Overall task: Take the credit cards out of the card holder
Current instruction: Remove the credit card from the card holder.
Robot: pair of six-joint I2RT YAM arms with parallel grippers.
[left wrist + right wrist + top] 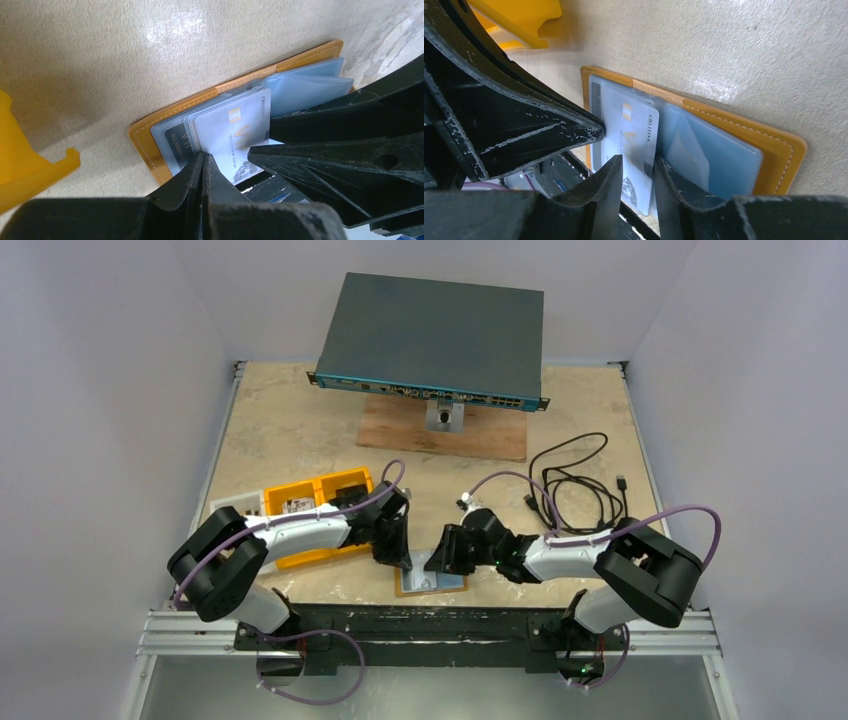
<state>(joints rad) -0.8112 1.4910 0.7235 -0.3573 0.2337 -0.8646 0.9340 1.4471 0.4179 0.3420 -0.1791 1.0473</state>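
The yellow tray (330, 485) stands at the left on the counter (300, 430). Beside it the left gripper (202, 157) is clenched, with its tip at the left edge of a silver credit card (636, 135). The card holder (440, 586) lies open and flat near the counter's front edge, its long axis going left to right. The card sticks out of a sleeve toward that edge, crosswise to the holder. The right gripper (638, 162) has its jaws slightly apart and the card shows between them; I cannot tell if it pinches the card.
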